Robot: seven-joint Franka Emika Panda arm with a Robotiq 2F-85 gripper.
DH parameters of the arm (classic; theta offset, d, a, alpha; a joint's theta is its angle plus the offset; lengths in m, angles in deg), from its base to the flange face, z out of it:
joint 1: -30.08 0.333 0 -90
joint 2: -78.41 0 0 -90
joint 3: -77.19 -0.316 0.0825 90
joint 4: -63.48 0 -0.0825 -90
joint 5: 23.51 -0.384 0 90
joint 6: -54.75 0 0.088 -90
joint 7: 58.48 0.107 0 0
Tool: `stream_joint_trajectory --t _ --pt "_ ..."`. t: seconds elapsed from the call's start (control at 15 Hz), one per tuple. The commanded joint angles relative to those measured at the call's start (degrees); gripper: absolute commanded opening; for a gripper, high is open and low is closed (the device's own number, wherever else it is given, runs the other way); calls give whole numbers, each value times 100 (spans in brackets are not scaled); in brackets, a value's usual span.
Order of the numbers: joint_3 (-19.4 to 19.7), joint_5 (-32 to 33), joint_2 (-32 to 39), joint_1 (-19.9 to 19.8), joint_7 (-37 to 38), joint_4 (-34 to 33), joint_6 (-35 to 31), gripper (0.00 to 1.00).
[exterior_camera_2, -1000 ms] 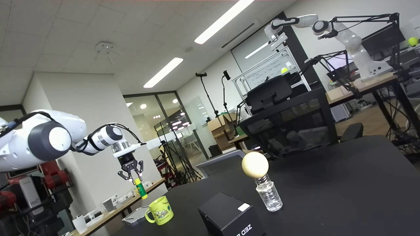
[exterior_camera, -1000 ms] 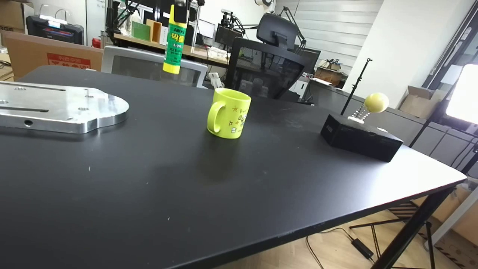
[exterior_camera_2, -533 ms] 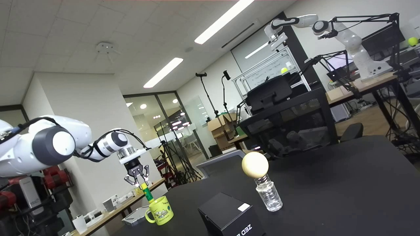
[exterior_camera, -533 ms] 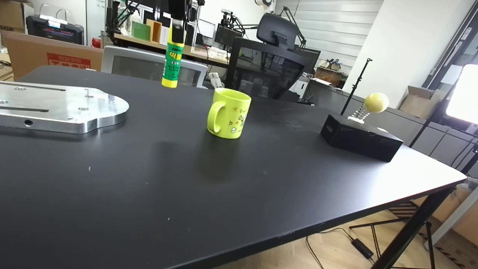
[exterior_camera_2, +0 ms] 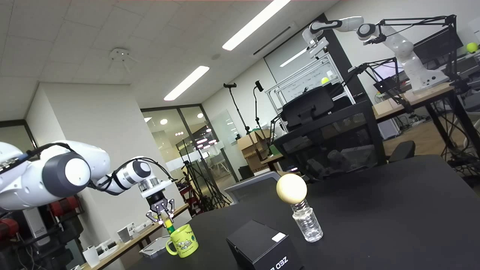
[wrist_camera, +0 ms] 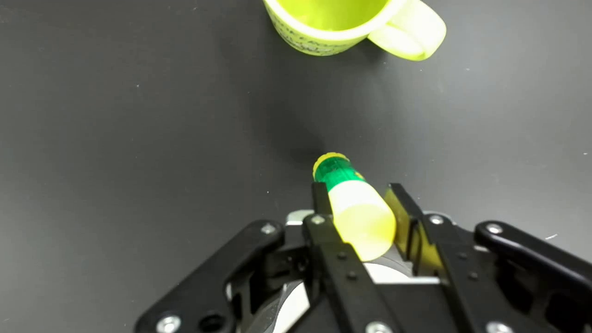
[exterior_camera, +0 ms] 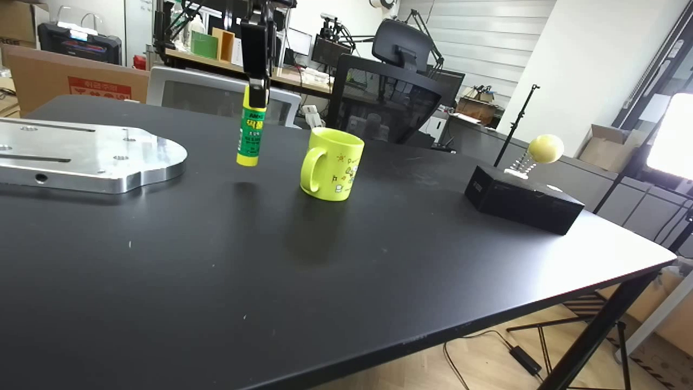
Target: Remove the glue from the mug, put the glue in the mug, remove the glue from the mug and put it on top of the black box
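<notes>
Here, we see the fingers (wrist_camera: 320,199) narrowed to the thickness of the glue (exterior_camera: 251,130), gripping its upper end above the counter (exterior_camera: 270,281). In an exterior view, the glue hangs at ten o'clock from the mug (exterior_camera: 335,169); the black box (exterior_camera: 522,201) lies at three o'clock.

The white arm (exterior_camera_2: 98,160) reaches in from the left in an exterior view, stretched well out, with the wrist (exterior_camera_2: 129,175) tipped so that the tool (exterior_camera_2: 166,219) points downward in both exterior views. From here I can see its two dark fingers (wrist_camera: 320,199) close together, side by side, clamped in a grip.
</notes>
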Motion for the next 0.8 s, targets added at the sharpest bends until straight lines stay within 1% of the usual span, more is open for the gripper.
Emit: stream_joint_trajectory --t 0.0,0.6,0.67,0.73 --pt "17 7 115 22 -40 -191 104 9" --pt "3 -22 241 14 -49 -205 153 9" --pt "-5 -35 240 11 -26 -208 144 59" --pt "-5 -36 215 13 -14 -203 129 60"
